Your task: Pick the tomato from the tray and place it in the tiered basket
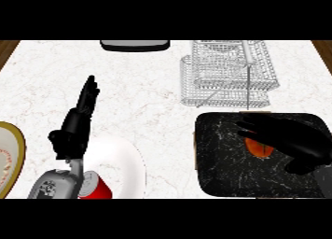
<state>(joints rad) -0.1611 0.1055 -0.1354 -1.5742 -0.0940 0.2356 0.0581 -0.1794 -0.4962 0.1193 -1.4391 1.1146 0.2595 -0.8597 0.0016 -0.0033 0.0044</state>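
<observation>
A red-orange tomato lies on the dark marbled tray at the right front of the counter. My right hand hovers over it, palm down, with fingers spread and slightly bent; it hides part of the tomato. I cannot tell whether the hand touches the tomato. The white wire tiered basket stands just behind the tray, with nothing in it that I can see. At the left, my left hand rests open with its fingers pointing up, away from the tray.
A white plate lies at the front left, with a red object by my left wrist. A gold-rimmed plate shows at the left edge. A dark appliance sits at the back edge.
</observation>
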